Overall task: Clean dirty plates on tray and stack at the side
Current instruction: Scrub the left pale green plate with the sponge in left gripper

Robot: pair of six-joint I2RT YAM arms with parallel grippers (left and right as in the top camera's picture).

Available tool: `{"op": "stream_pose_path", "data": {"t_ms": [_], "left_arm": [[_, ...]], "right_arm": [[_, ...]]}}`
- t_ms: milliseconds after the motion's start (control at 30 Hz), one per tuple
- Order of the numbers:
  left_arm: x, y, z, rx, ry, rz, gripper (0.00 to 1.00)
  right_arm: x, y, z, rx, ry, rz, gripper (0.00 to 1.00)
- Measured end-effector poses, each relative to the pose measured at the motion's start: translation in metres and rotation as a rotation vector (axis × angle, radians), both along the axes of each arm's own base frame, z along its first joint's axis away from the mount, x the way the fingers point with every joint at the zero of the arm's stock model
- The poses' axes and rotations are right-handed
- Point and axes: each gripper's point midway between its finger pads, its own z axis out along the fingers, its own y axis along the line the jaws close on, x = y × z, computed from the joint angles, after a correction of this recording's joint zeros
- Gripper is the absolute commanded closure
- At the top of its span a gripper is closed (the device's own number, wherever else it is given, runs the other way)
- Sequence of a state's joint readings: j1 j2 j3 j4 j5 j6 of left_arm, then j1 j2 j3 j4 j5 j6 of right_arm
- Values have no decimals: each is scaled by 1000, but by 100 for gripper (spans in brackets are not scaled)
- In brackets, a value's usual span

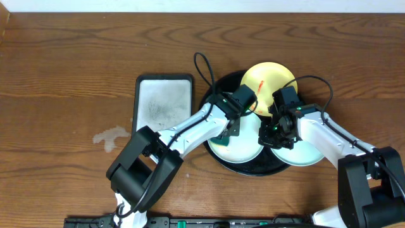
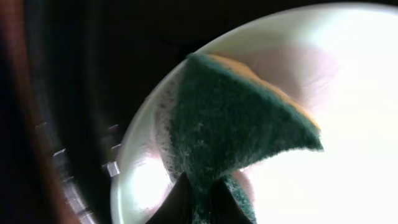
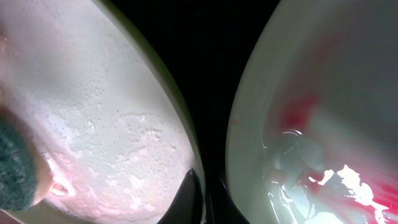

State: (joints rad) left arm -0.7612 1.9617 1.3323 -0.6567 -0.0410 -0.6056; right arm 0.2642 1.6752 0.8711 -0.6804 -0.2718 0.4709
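readable text: none in any view
large round glossy black tray (image 1: 250,171): no lettering legible
yellow round plate (image 1: 271,75): one red smear (image 1: 260,85), not a character
white-and-black robot arms (image 1: 190,130): no brand or number legible
wrist views: too close and blurred for any print

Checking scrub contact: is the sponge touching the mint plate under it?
Touching. Left wrist view: the sponge, held in the left pincer, lies pressed flat on the sudsy mint plate, with no gap at its edge.
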Motion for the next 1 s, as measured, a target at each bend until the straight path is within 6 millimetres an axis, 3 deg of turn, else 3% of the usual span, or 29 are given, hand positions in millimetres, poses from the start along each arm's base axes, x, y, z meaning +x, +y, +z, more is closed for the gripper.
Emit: {"op": "stream_pose_path", "data": {"t_ms": [133,300,567,800,1000], "left_arm": [[8,-34,1,-190,23,-25,93],[-2,-60,2,-319,91,-69,92],[-46,-86,1,-368,214,-169,93],[-51,-63,-2,-307,276,-137,92],[-30,-8,7,-201,261,-23,93]], "right_arm": [[1,-2,0,-14,-5,-2,99],[4,-7,-1,-39,-17,-6,99],[5,-10,-1,-56,-21,-8,99],[4,-10,-1,-57,-18,-8,99],[4,-10,-1,-56,-17,-6,99]]}}
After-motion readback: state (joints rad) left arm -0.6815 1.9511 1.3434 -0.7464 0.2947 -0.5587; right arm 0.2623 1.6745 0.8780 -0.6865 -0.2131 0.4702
